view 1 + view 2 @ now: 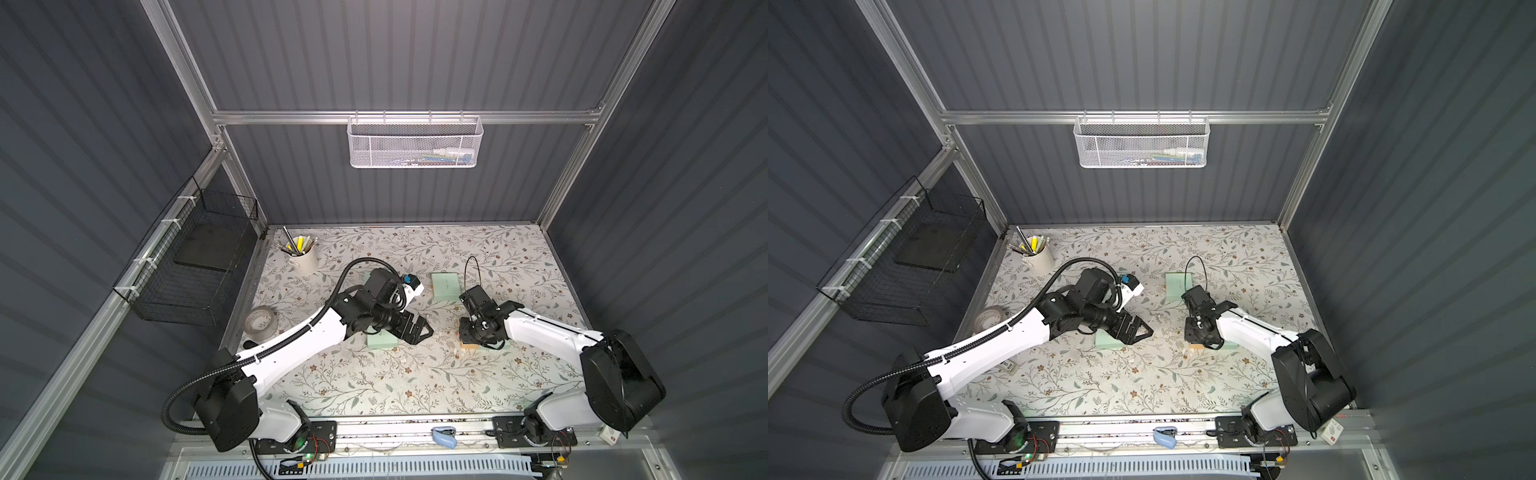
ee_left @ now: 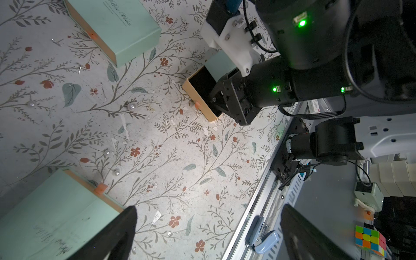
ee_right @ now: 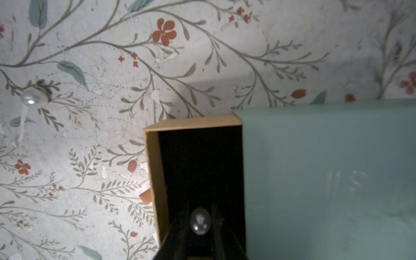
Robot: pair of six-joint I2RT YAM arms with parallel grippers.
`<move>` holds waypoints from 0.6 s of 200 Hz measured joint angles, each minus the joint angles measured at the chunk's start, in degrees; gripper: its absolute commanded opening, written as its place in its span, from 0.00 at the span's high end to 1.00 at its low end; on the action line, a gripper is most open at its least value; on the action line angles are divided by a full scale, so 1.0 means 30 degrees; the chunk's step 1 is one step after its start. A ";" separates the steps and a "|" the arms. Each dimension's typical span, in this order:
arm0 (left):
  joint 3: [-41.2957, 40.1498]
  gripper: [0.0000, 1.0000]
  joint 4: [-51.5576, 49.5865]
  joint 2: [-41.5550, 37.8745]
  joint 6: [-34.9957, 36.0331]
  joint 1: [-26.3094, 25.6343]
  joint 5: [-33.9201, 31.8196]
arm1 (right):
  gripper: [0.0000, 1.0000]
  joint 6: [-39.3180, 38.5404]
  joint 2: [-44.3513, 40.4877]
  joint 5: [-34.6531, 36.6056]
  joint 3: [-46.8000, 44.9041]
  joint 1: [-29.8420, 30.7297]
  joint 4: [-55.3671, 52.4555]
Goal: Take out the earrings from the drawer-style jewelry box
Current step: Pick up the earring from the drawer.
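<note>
The jewelry box [image 3: 326, 168] is a mint sleeve with its tan drawer [image 3: 155, 157] pulled out, showing a black lining. My right gripper [image 3: 200, 210] reaches down into that drawer, its fingers pressed against both sides of a pearl earring [image 3: 199, 221]. In both top views the right gripper [image 1: 468, 332] [image 1: 1196, 332] hides part of the drawer. Several more pearl earrings [image 2: 131, 106] [image 3: 33, 99] lie loose on the floral mat. My left gripper [image 2: 210, 211] [image 1: 426, 330] hovers open and empty above the mat beside a second mint box [image 2: 51, 216].
A third mint box [image 1: 444, 286] lies at mid-back. A pen cup [image 1: 303, 259] and a tape roll [image 1: 260, 322] stand on the left. A black wire basket [image 1: 195, 270] hangs on the left wall. A blue stapler [image 1: 444, 438] rests on the front rail.
</note>
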 measured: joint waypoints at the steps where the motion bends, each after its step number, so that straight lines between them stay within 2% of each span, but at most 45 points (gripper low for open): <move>1: 0.0000 0.00 0.0000 0.0000 0.0000 0.0000 0.0000 | 0.80 0.0000 0.0000 0.0007 0.0000 0.0000 0.0000; 120: 0.0000 0.00 -0.0007 -0.0015 -0.0007 0.0000 -0.0109 | 0.81 0.0299 -0.2783 -0.0109 -0.0313 0.0168 -0.0692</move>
